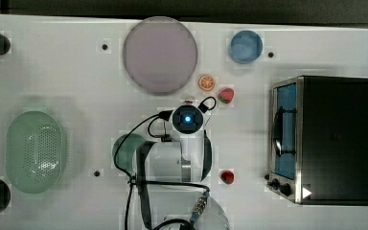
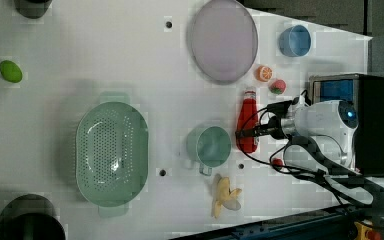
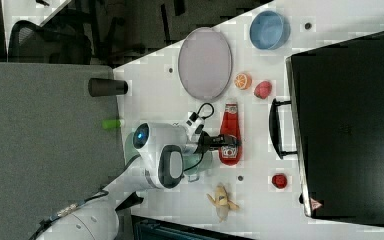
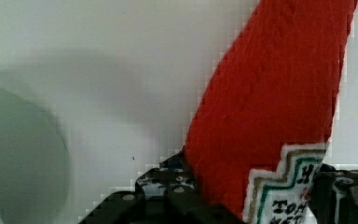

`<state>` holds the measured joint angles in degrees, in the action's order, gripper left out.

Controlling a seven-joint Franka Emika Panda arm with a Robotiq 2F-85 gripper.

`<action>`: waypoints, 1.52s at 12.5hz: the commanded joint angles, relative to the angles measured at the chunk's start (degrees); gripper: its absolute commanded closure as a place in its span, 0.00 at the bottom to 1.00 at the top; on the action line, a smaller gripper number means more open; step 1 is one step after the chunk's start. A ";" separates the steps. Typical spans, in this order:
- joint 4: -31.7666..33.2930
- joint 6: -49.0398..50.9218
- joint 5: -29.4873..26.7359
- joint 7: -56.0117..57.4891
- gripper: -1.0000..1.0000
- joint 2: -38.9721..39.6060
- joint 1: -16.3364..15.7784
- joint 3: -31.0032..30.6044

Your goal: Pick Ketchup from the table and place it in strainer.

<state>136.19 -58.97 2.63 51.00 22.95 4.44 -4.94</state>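
Pincer astride ketchup, seemingly clamped | risk: low, off-centre grip lets bottle tip

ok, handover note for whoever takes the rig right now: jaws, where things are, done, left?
Gripper: down at the ketchup, jaws either side of the bottle's labelled body in the wrist view; they have closed on it.
Ketchup: lying flat on the table, beside the dark green cup.
Strainer: empty, beyond the cup toward the left view's left.
Done: approach to the bottle, grip.
Left: lift, carry past the cup, release in the strainer.
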 commanded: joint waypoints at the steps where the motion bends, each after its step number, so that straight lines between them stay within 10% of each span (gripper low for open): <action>1: -2.38 -0.43 0.24 1.90 0.38 -2.80 0.75 -0.39; 10: -11.88 33.11 -0.79 -4.67 0.38 -28.68 -0.73 -4.82; 19: -18.15 31.81 -3.51 -45.09 0.38 -22.83 -5.92 -28.48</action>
<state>117.84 -26.94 -0.67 16.24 -0.18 -1.41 -32.76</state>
